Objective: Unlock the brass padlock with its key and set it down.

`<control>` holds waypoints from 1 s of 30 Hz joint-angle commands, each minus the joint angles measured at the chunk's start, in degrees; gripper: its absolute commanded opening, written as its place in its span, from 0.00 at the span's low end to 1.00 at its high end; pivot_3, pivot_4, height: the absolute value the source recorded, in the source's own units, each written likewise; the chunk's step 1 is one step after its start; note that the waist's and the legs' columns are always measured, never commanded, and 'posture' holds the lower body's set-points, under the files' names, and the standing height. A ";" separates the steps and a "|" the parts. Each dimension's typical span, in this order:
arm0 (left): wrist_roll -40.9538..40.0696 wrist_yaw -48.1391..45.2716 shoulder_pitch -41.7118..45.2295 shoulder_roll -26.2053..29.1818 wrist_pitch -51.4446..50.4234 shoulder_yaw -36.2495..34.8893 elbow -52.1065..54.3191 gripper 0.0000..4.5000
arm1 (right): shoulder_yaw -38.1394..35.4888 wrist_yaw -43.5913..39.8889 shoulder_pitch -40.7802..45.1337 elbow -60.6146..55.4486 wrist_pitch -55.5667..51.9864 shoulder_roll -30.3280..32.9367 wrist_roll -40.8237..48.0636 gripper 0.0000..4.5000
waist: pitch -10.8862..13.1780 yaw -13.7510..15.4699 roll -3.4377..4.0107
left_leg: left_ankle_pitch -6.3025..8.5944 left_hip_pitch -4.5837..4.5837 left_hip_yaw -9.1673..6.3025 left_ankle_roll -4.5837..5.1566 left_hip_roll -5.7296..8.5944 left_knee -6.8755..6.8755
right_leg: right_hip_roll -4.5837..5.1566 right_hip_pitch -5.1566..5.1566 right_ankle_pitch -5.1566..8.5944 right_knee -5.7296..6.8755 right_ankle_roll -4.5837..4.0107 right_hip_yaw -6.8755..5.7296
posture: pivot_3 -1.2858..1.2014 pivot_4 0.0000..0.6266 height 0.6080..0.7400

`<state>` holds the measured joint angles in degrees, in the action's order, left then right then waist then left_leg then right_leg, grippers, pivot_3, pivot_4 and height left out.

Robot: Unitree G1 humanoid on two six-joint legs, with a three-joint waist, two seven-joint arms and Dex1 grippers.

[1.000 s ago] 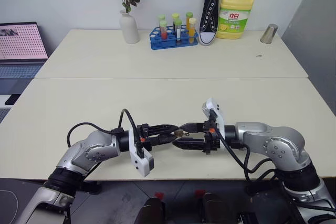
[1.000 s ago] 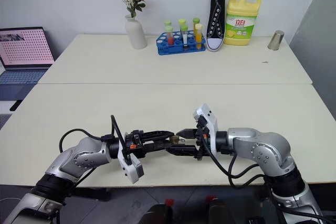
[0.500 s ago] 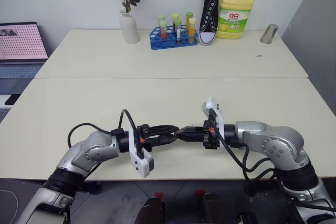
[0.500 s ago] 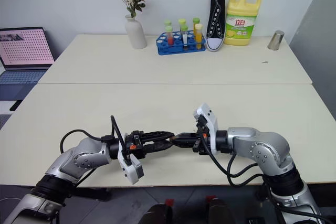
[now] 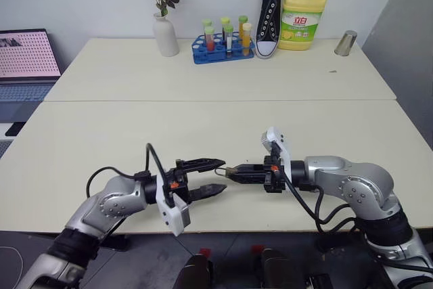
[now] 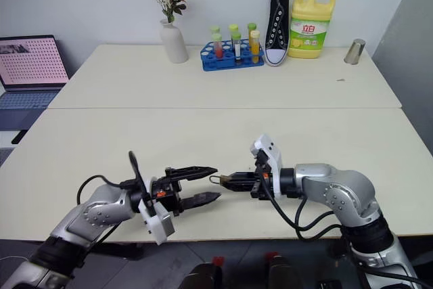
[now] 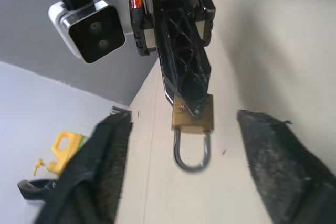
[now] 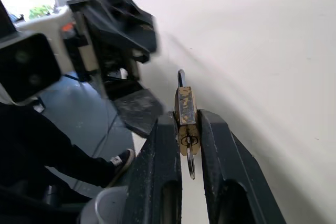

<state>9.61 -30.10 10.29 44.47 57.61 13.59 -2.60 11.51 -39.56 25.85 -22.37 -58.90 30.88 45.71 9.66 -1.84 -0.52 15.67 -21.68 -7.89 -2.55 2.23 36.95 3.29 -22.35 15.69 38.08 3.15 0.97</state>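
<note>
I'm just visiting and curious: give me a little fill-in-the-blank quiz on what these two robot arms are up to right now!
1. The brass padlock is pinched in the ____ claw.
2. The left claw is ____ and holds nothing.
3. The key sits in the padlock's ____.
4. The padlock's shackle points toward the ____ claw.

Answers: right; open; keyhole; left

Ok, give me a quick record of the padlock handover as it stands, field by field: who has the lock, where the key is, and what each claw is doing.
holder: right claw, shut on the brass padlock
lock position: held above the table near its front edge, not touching it
shackle: points toward the left claw
key: key sits in the keyhole, on the end facing the right wrist
left claw: open, apart from the lock, holding nothing
set down: not yet
</note>
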 commanded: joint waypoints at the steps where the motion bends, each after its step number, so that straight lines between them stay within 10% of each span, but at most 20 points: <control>1: -5.39 1.25 -1.79 0.04 -8.19 -5.04 1.99 0.86 | -1.50 -1.81 -0.56 -3.49 2.52 1.34 -0.55 0.03 | 0.00 0.02 0.00 | 0.00 0.00 0.00 0.00 0.00 0.00 | 0.00 0.01 0.00 0.00 0.00 -0.02 | 0.52 0.24 1.00; 7: -22.52 -8.07 -2.95 -1.73 -29.74 -3.01 5.22 0.73 | -1.50 -3.33 -1.13 -6.37 3.87 3.32 -1.25 0.03 | 0.00 -0.02 0.00 | 0.00 0.00 0.02 0.00 0.01 0.00 | 0.00 0.02 0.01 0.00 0.01 -0.01 | 0.52 0.24 1.00; 17: -47.12 -15.24 -0.53 -6.55 -70.58 -3.79 17.42 0.00 | -0.40 -3.84 -0.73 -7.27 5.03 2.64 -2.35 0.03 | 0.00 -0.03 -0.01 | 0.00 0.00 -0.01 0.00 -0.01 0.02 | -0.01 0.03 0.01 0.01 0.01 -0.02 | 0.52 0.24 1.00; 30: -44.24 -21.77 -3.33 -8.32 -73.72 -4.82 18.91 0.00 | 0.57 -4.44 -0.36 -6.45 5.89 1.46 -4.12 0.03 | 0.00 0.10 -0.01 | 0.00 0.00 -0.01 -0.01 -0.02 0.01 | -0.02 0.03 0.01 -0.03 -0.01 0.01 | 0.52 0.24 1.00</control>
<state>-34.81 -51.17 7.16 36.38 -16.26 10.57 13.73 12.51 -43.27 24.37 -27.31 -54.23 32.54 41.56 9.66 -1.75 -0.53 15.67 -21.67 -7.89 -2.56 2.21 36.96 3.27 -22.33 15.70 38.05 3.14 0.98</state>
